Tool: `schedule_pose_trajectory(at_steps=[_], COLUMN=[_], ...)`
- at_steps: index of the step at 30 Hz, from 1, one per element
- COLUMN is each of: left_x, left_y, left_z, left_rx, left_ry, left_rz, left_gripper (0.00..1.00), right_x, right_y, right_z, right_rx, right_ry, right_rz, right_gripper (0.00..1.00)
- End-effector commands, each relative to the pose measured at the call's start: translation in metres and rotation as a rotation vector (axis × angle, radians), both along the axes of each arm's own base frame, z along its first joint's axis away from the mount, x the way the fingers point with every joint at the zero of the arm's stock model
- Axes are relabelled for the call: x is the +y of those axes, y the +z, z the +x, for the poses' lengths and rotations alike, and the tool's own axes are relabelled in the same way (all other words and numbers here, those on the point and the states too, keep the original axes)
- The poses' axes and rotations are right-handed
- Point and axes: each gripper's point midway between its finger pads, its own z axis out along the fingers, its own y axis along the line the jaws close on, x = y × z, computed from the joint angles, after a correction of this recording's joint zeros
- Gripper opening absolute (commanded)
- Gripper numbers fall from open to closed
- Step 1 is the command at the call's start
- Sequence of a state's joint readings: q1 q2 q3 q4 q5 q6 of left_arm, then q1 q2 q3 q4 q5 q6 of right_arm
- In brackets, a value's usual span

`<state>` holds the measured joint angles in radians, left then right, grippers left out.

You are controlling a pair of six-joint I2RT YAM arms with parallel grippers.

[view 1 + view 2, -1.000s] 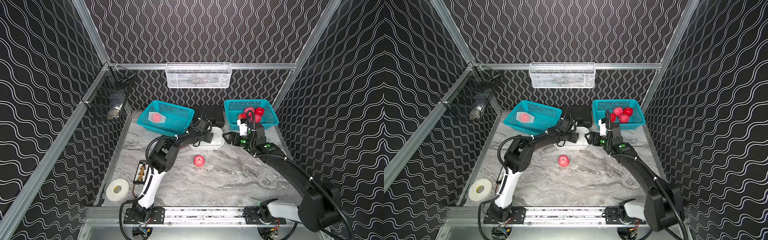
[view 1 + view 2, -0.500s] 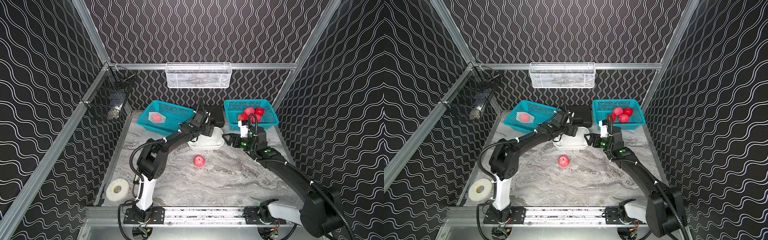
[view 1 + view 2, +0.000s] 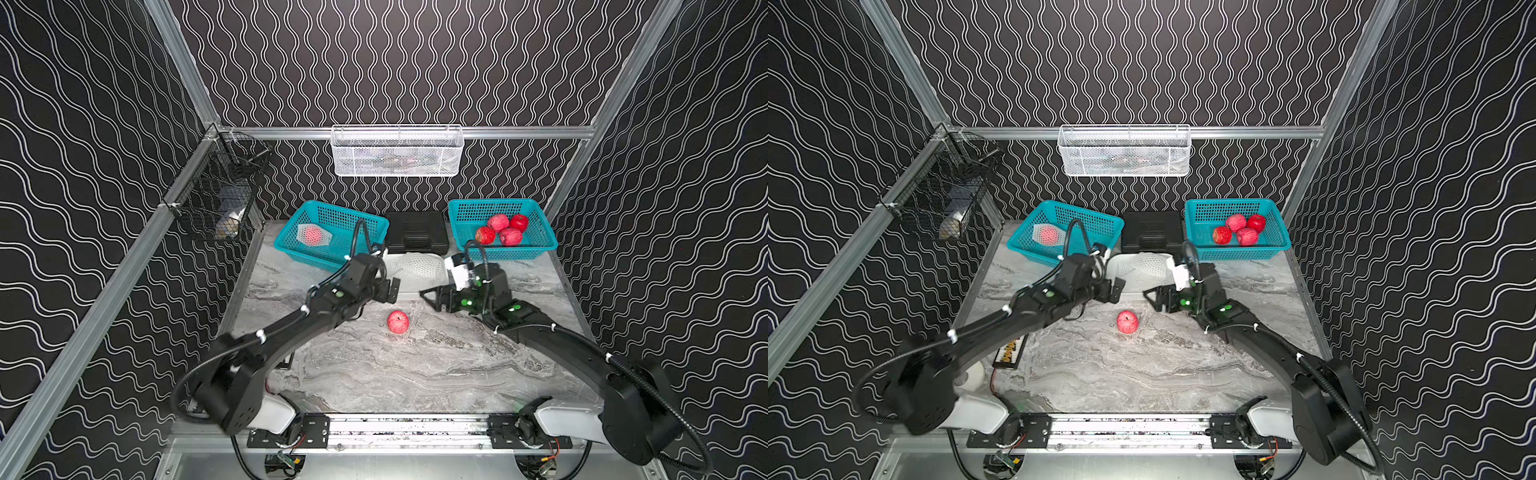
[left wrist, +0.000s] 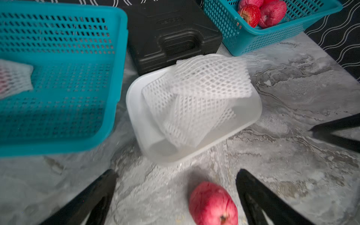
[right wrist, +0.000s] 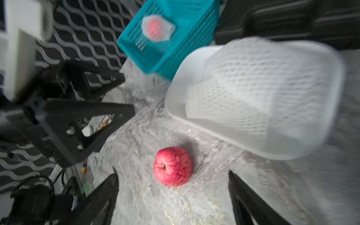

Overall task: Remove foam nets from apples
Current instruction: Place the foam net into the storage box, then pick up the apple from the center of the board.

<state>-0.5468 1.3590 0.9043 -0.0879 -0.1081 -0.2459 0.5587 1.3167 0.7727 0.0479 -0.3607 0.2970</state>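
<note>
Right wrist view: my right gripper (image 5: 173,174) is moving well above the table with its jaws spread wide and empty. The bare pinkish-red round apple (image 5: 173,166) is lying on the grey marbled tabletop (image 3: 415,374) just ahead of the fingertips, untouched.

Step in hand, as I judge it: picking this apple up for the basket of stripped fruit. I am aiming to lower until the fingers bracket its widest girth, centre it, then close gently. It is round and may roll if one finger arrives first.

My left gripper (image 4: 176,173) is also gaping wide and holding nothing, with the same apple beside one finger. I am judging that it should keep clear to avoid a clash.

Just beyond, the white smooth plastic tub (image 4: 194,153) is holding the loose white foam mesh nets (image 4: 196,87). Farther back, the left teal plastic basket (image 3: 311,255) is holding one apple wrapped in its net (image 3: 311,235). The right teal basket (image 3: 507,251) is holding four bare red apples (image 3: 511,237).

Pose: both arms are reaching forward, with the grippers angling inward toward each other above the apple.
</note>
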Motion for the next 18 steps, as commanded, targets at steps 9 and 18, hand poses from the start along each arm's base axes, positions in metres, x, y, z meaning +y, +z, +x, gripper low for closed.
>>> schedule_pose_trajectory(at_steps=[9,18], left_x=[0.042,0.031], left_y=[-0.088,-0.110], left_z=[-0.117,-0.122], left_rx=[0.235,0.279], left_ry=[0.044,-0.011], left_rz=[-0.067,-0.067], left_gripper=[0.99,0.99], right_x=[0.059,0.073], right_y=[-0.093,-0.132], right_z=[-0.016,-0.004], right_rx=[0.038,0.058], right_ry=[0.082,0.053], right_rz=[-0.274,-0.363], right_gripper=[0.96,0.98])
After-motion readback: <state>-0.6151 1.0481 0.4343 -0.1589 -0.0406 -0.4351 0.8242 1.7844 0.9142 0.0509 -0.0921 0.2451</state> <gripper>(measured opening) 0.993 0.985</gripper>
